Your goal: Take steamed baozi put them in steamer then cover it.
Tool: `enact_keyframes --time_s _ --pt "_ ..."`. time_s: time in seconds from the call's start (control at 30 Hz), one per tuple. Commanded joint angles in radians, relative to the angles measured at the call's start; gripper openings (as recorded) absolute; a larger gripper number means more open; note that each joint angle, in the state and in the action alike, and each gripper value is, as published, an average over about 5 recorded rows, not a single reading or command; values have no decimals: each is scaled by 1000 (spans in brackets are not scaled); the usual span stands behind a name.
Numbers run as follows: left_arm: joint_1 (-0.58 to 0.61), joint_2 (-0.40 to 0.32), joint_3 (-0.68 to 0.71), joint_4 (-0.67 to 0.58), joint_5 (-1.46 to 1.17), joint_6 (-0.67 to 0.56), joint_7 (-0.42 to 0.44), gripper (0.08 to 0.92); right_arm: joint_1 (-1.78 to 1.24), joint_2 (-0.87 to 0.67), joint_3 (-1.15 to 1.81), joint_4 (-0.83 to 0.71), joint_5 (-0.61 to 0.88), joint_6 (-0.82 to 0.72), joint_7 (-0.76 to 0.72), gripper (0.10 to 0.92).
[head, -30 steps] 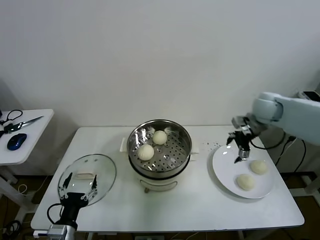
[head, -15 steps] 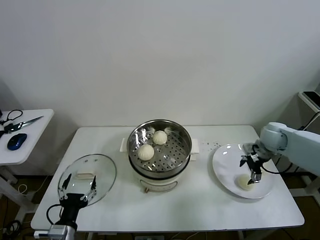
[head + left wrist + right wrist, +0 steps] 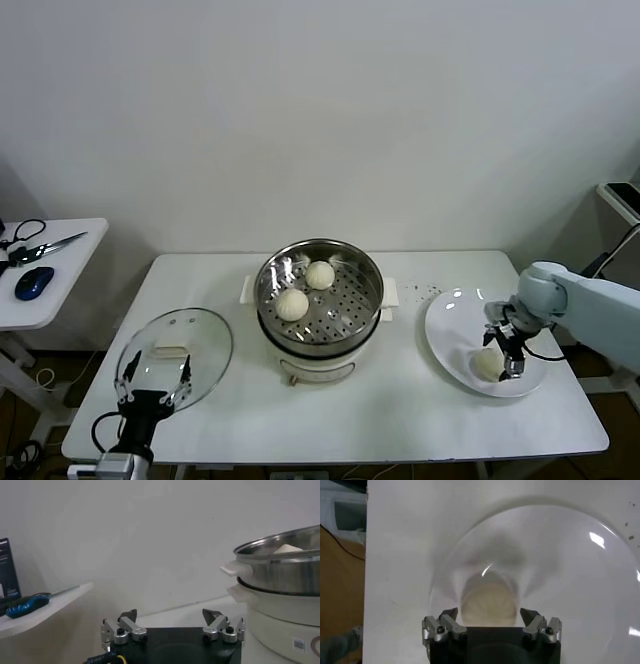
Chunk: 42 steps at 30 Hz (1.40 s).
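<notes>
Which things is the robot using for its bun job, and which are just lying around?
For the job: round cream-white dough buns, shiny steel steamer basket, clear glass lid, flat white plate, right pincer.

Lying about: scissors, blue computer mouse on the side table.

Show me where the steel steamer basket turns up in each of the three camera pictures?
Head view: the steamer stands mid-table, holding two baozi.
Left wrist view: the steamer is seen from the side at the picture's edge, beyond the open left gripper.
Right wrist view: not in it; only a plate and one bun.
Shared landmark: the white table.
</notes>
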Motion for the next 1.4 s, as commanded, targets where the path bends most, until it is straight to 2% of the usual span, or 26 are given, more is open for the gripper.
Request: enact_keyframes --time_s 0.03,0.17,0.37,0.57,0.73,0.9,1.2,1.4 --pt "2 0 -1 2 2 -1 0 823 -34 8 26 -24 -21 4 -2 777" --pt "4 0 -1 0 2 0 -1 823 -30 6 29 -23 -21 8 -7 714" --pt "1 -1 1 -3 5 2 -3 823 8 -4 21 -21 -11 38 -12 688" --pt "6 -1 4 -9 8 2 -3 823 256 20 -122 -4 2 228 -66 687" --pt "3 -5 13 -16 15 5 -2 823 591 138 -317 9 46 402 -100 687" --pt "-4 -16 26 -26 27 13 -2 823 749 276 -376 28 44 574 -117 687" --pt "14 -18 28 -27 32 15 -1 823 744 483 -264 103 -40 748 -126 687" --pt "22 -22 28 -18 29 16 6 823 635 644 -190 87 -104 764 -120 690"
